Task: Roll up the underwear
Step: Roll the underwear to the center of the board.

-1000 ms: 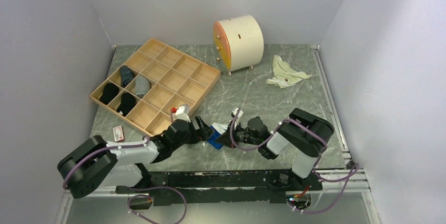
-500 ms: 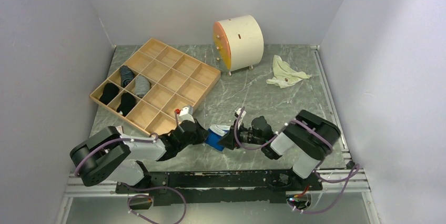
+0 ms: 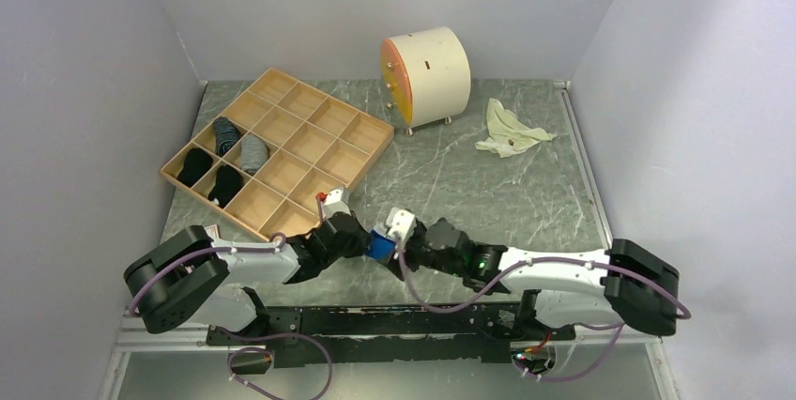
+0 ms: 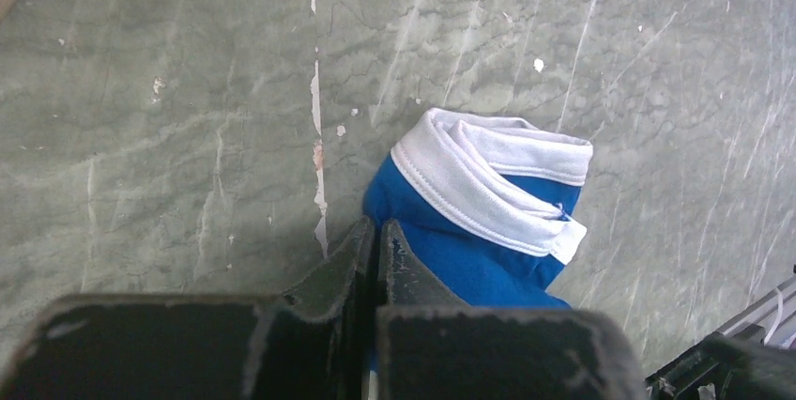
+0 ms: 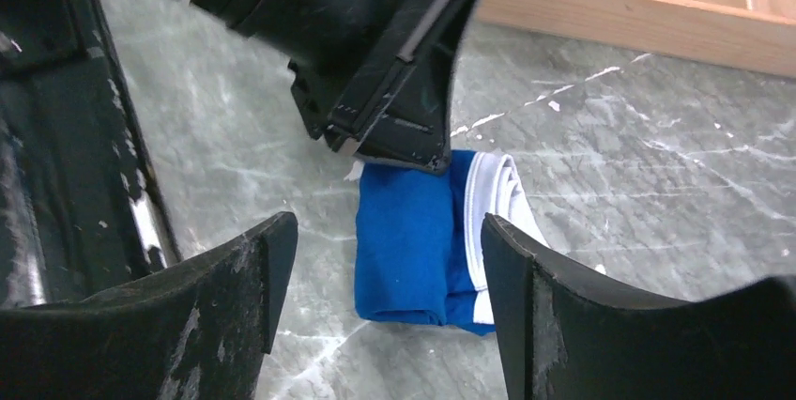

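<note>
- The underwear (image 3: 380,248), blue with a white waistband, sits bunched in a short fat bundle by the near edge of the surface, about the middle and a bit left, just off the near corner of the wooden tray (image 3: 282,142).
- The left gripper (image 4: 377,229) comes in from the left-edge side with its fingers pressed together. They look clamped on the blue end of the bundle, and a sliver of blue shows between them.
- The waistband lies along the bundle's back side, so I'd say the bundle's long axis runs roughly along the left arm's reach.
- The right gripper (image 5: 385,226) hangs over the same spot with its fingers spread wide and nothing in them. The bundle lies between and just ahead of the tips, not touching either one.
- Both arms are right on it. My guess is the right one is lined up to close across the bundle.
- Writing: I can't read any brand or label on the waistband or the blue cloth.
</note>
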{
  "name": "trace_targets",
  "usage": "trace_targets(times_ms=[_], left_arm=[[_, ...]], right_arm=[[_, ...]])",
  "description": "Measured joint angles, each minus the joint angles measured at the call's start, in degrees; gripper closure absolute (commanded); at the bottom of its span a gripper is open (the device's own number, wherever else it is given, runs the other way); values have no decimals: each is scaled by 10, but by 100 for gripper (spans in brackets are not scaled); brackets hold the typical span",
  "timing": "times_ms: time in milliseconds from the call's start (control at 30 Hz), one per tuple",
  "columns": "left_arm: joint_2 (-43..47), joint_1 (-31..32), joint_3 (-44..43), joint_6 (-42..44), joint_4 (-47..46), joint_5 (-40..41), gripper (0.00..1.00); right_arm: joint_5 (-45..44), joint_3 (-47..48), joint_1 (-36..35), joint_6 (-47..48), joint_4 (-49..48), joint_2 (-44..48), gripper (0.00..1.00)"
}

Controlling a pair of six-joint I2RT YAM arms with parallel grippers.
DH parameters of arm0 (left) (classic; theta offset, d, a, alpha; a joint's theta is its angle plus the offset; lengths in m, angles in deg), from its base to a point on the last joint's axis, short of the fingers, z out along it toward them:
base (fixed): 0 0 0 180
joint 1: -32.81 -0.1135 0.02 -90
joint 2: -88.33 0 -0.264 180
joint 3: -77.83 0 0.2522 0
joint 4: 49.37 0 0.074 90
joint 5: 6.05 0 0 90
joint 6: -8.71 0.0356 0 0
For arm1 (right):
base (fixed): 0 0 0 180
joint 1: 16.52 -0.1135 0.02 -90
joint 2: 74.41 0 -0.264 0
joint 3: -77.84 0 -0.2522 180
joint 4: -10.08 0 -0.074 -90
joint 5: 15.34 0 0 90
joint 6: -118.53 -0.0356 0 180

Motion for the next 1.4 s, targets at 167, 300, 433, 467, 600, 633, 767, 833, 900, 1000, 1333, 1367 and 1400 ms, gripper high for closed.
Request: trace_targets(times_ms=[167,300,433,467,600,633,767,833,900,1000,1333,1367,1400], left_arm=[[0,2,-7,6,13,0,95],[0,4,-13,14,23,1,95],[0,5,-14,15,26,1,95],[0,5,-14,15,26,1,95],[0,5,-14,16,26,1,95],[0,5,-14,16,26,1,95],[0,5,-15,19,29,1,90],[0,5,-18,25,33,0,80],[0,5,-21,30,39,0,70],[2,3,-24,31,52,0,53],[150,-47,43,24,83,-56,16],[163,-49,45,24,88,-60,15],[176,-49,46,24,91,-64,15]], right_arm=[[-139,31,-97,99,21,-84,26],[-215,27,-147,168,2,-151,26],[-250,27,-153,214,-26,-186,25],[-256,27,-153,223,-35,-192,26],[-269,27,-153,248,-63,-218,37],[-271,27,-153,251,-69,-227,43],[-278,27,-153,253,-84,-250,78],[-277,24,-153,237,-90,-253,88],[-275,17,-153,216,-104,-253,94],[-265,14,-147,179,-110,-250,95],[-108,-20,-56,-59,-215,-247,92],[-89,-30,-49,-86,-241,-251,92],[-71,-40,-33,-113,-268,-257,91]])
